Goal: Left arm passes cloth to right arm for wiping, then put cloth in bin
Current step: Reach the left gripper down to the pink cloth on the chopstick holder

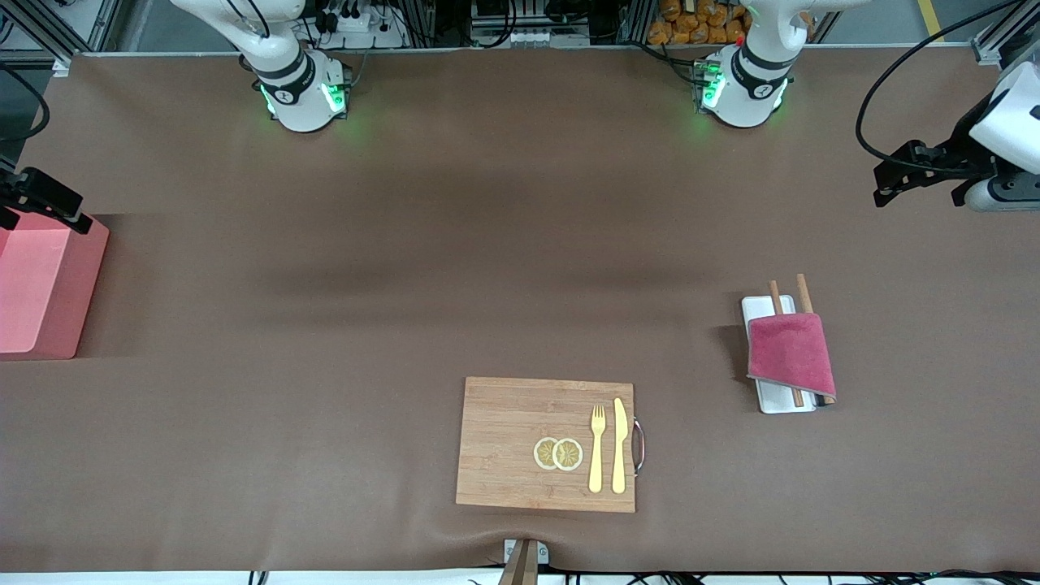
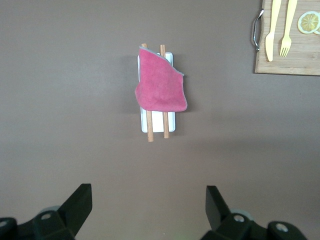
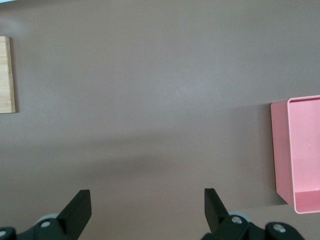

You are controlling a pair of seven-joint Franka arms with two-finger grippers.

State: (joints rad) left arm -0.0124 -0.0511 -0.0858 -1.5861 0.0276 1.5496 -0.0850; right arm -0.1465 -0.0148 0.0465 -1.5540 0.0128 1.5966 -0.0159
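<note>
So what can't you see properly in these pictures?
- Bin: cut off by the front view's edge; right wrist view shows one side.
- Chopsticks: middles hidden under the cloth.
- White tray: partly covered by the cloth.
- Right gripper, left gripper: partly cut off in the wrist views.

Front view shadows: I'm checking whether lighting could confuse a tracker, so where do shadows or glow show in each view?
Front view: broad soft dark bands cross the table, and green light glows at both arm bases. Left wrist view: the cloth and white tray cast a faint shadow, evenly lit, no glare. Right wrist view: a soft dark patch on the table, plus shadow beside the bin.
</note>
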